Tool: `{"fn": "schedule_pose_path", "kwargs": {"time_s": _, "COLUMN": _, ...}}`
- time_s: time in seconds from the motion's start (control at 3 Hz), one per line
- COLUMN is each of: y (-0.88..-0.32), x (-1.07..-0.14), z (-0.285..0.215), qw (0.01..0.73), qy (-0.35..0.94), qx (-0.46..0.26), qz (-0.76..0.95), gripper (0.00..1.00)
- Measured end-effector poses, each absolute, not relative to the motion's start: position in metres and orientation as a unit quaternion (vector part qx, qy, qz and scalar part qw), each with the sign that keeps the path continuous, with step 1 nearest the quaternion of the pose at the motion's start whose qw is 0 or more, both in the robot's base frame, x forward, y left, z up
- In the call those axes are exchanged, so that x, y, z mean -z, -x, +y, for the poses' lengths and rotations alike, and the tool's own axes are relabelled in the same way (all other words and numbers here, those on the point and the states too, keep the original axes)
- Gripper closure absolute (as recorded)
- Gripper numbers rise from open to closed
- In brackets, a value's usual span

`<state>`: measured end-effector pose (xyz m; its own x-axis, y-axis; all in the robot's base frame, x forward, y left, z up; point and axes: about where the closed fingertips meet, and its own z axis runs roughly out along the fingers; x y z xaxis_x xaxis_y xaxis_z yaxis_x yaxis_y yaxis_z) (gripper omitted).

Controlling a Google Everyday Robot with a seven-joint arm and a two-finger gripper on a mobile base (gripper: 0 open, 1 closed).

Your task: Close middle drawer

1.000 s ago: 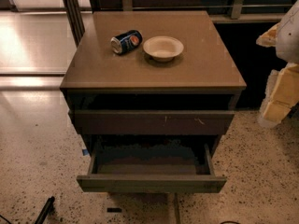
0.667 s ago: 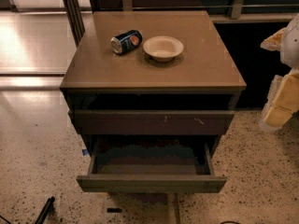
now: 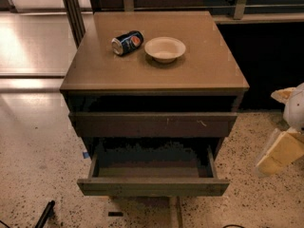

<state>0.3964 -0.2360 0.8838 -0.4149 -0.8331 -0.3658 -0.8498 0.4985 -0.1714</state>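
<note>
Middle drawer: pulled far out toward 6 o'clock, its interior bare and dark, its plain front well forward of the cabinet body; this is why it needs pushing in
Upper drawer front: nearly flush, with small pale scratches, overhanging the back of the open drawer
Gripper: at about 4 o'clock from the cabinet, low beside its right flank and well apart from the drawer; spread wide
Judged reason for its place: probably staged to the side to swing round to the drawer front
Can and bowl: on the top toward 12 o'clock, just beside each other, clear of any push
Next move calls for: a square shove toward 12 o'clock
</note>
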Motion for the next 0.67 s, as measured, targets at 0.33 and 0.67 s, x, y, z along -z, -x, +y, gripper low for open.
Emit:
{"fn": "schedule_pose_path", "kwargs": {"time_s": 0.33, "y": -0.384, "x": -0.815, "z": -0.231, "qw": 0.204, "qy": 0.474, "qx": -0.063, "qz": 0.854, "gripper": 0.0}}
{"fn": "schedule_pose_path", "kwargs": {"time_s": 0.67, "y": -0.377, "x": -0.753, "z": -0.216, "qw": 0.188, "qy": 0.466, "qx": -0.104, "qz": 0.858, "gripper": 0.0}}
